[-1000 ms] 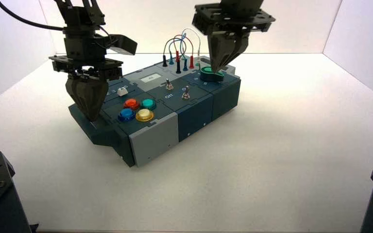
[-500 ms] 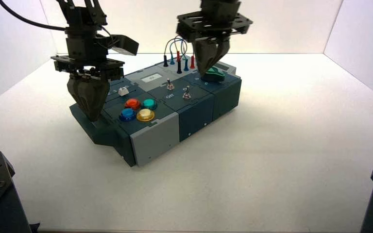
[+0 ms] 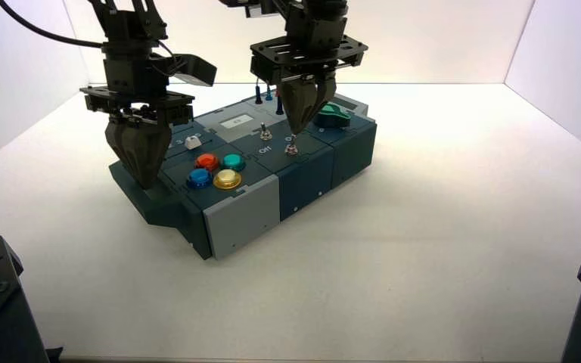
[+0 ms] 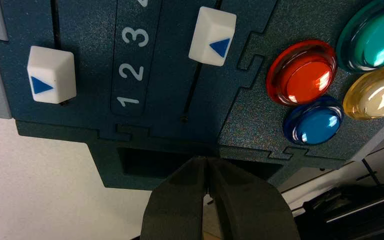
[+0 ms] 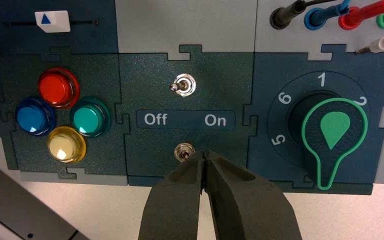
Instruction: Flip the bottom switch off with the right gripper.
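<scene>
The bottom switch (image 5: 183, 151), a small metal toggle under the "Off / On" lettering, sits on the dark box (image 3: 302, 178); it also shows as the nearer toggle (image 3: 290, 147) in the high view. My right gripper (image 5: 203, 154) is shut with nothing in it, its tip just beside that toggle on the "On" side. From above, the right gripper (image 3: 297, 130) hangs point-down right over the toggle. A second toggle (image 5: 183, 85) stands above the lettering, its lever leaning toward "Off". My left gripper (image 3: 141, 181) is shut at the box's left end.
Red (image 5: 57, 87), blue (image 5: 34, 116), green (image 5: 90, 117) and yellow (image 5: 67, 144) buttons lie on the "Off" side of the switches. A green knob (image 5: 333, 135) sits on the "On" side, plugged wires (image 5: 330, 14) beyond it. White sliders (image 4: 212, 36) are near the left gripper.
My right gripper has swung left from above the green knob and come down over the nearer toggle. The left arm has stayed where it was.
</scene>
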You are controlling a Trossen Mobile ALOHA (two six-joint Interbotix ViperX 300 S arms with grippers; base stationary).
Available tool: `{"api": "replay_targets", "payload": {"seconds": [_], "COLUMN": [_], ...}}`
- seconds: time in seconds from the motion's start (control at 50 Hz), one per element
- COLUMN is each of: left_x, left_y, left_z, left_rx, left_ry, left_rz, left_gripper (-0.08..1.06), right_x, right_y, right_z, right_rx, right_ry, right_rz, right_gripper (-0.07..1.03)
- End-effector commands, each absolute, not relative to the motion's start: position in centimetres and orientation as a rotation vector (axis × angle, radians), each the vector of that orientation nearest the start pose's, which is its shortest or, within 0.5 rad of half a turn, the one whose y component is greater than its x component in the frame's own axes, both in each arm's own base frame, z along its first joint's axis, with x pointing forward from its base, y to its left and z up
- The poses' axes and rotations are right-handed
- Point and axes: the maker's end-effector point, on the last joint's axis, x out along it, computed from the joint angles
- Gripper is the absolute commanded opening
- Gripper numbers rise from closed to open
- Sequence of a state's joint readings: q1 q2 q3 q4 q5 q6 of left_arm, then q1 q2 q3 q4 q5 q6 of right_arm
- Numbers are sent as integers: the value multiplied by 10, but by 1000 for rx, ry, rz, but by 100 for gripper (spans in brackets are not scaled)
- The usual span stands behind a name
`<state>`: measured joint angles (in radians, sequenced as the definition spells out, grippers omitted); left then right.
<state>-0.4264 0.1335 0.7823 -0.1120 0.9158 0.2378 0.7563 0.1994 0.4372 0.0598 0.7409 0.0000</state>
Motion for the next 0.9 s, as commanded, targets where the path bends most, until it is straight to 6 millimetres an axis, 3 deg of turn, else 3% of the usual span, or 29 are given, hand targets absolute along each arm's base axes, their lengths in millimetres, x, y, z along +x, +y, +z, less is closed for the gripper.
{"api": "replay_targets", "payload": {"seconds": [0.02,0.5,0.9], "left_x": [218,218,219], "left_y": [-122,-122,-123], "left_z": [0,1,1], "left_rx": [429,427,429], "left_ry": [1747,1744,1742], "left_rz": [-525,-525,-525], "left_gripper": [-3,-3,-3], "right_x": [286,293,290], "right_y": [278,273,281], "right_z": [67,58,65], "right_rx": [-470,-487,-450], "right_ry": [1294,1300,1295], "right_rz": [645,621,633], "right_gripper": [-2,-2,-2]}}
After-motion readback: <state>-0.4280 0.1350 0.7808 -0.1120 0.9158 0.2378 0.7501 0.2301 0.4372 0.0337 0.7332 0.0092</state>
